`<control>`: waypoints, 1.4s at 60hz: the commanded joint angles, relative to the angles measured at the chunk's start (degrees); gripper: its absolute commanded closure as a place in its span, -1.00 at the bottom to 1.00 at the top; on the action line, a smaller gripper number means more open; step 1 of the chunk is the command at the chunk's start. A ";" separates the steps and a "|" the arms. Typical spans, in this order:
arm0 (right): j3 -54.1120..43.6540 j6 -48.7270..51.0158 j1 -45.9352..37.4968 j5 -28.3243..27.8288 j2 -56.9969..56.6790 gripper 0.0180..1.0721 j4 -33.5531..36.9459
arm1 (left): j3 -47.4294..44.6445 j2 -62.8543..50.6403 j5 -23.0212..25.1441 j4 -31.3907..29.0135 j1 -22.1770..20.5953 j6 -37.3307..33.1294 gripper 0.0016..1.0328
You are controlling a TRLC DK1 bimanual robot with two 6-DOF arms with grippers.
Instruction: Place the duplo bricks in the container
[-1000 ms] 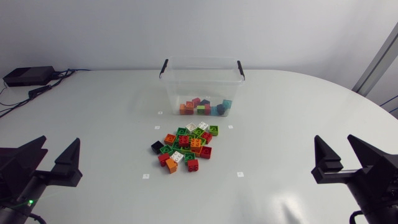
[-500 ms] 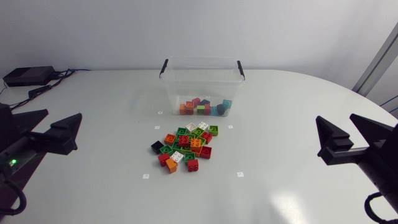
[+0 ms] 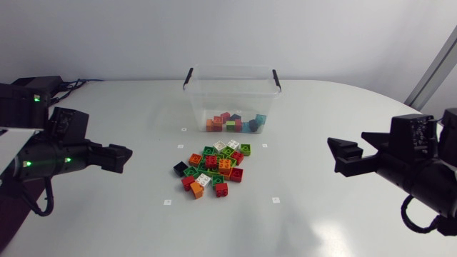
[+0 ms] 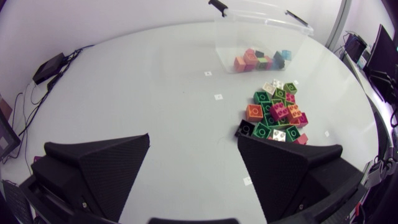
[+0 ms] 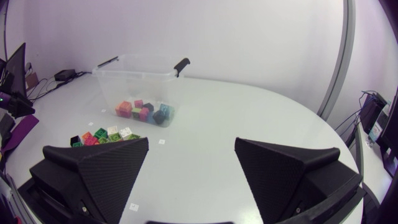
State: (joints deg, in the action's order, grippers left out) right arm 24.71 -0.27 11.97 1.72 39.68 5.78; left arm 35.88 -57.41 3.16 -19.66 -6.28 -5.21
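Both arms have swung inward over the table (image 3: 321, 114), each end effector open and empty, and my left end effector (image 3: 120, 158) is nearer than my right end effector (image 3: 340, 153) to the duplo bricks (image 3: 212, 169), which are heaped just short of the container (image 3: 197, 100).

A loose heap of mixed-colour duplo bricks (image 3: 212, 170) lies near the clear, open container (image 3: 230, 96) holding several more.

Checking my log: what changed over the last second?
Both arms swung inward toward the brick pile; the left end effector and right end effector now flank it at a distance, open, holding nothing. The pile and the container stayed put.
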 commanded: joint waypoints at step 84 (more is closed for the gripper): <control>12.64 24.79 8.69 -10.33 28.61 -0.90 12.50 | 14.48 -44.81 13.54 9.90 -8.66 -23.97 -0.75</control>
State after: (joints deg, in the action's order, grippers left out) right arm 36.97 22.79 20.88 -7.81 66.85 19.05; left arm 48.82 -100.29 16.10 -10.50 -14.28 -28.36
